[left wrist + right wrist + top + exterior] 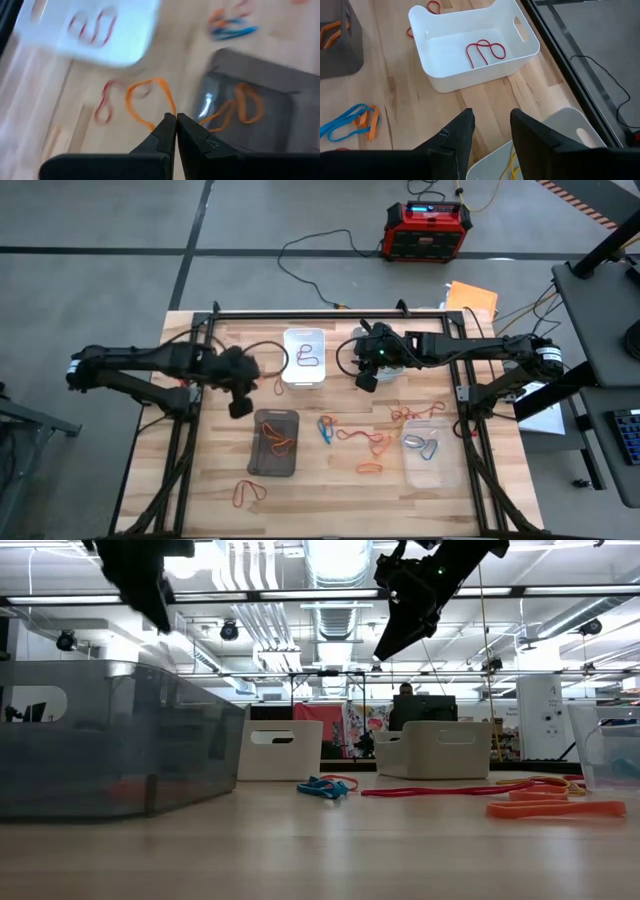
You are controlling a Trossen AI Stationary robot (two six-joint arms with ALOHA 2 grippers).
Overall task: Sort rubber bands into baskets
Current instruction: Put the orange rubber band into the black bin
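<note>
While the left pincer (176, 131) hangs pressed together, apparently pinching an orange rubber band (145, 102) between the white basket (304, 357) and the dark basket (276, 442) at six o'clock, the right pincer (491, 131) hovers spread. That thin loop could slip off short.

Your lighting was bright and even, from ceiling strip lights (330, 565) that blew out in the low view. Left wrist view was motion-blurred: white basket (90, 30) smeared, dark basket (250, 95) showing glare. Right wrist view was sharp. Shadows on the desk (340, 480) were soft and faint.
</note>
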